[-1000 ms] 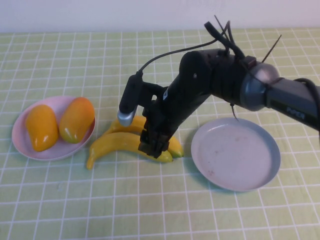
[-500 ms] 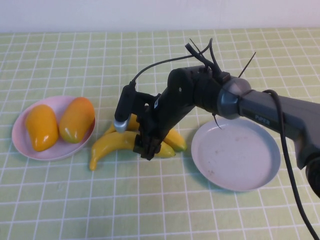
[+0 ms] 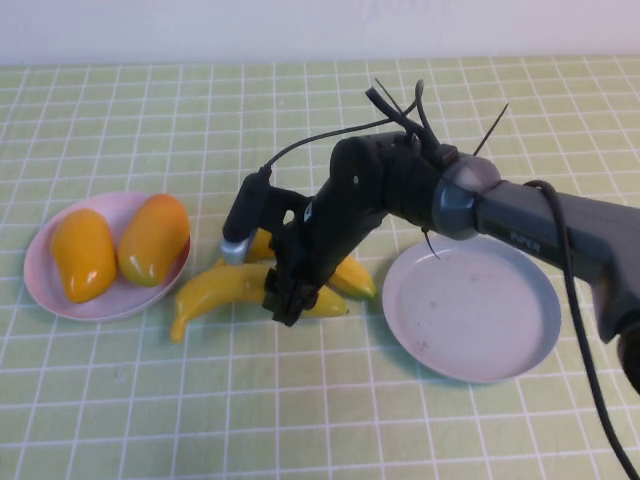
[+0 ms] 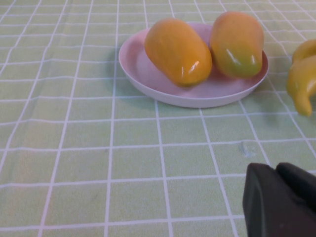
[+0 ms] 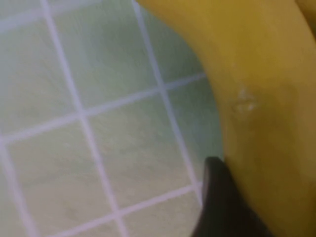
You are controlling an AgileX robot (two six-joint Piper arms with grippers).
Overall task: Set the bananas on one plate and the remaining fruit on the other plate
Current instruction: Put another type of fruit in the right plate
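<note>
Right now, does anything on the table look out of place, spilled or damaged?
Nothing is spilled or damaged. Both bananas lie on the cloth, not on the grey plate; the right gripper is down on them. Mangoes sit in the pink plate. The left gripper hangs nearby.

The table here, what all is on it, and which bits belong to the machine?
Mangoes: two, orange-yellow, side by side on the pink plate, one with a redder blush.
Bananas: two, yellow, on the cloth between the plates; the second is partly hidden by the arm.
Pink plate: one, pale pink, far left.
Grey plate: one, grey-blue, right of the bananas, nothing on it.
Tablecloth: one, light green with white grid lines.
Right gripper: black, down on the front banana.
Left gripper: black, seen only in its own camera, above bare cloth near the pink plate.
</note>
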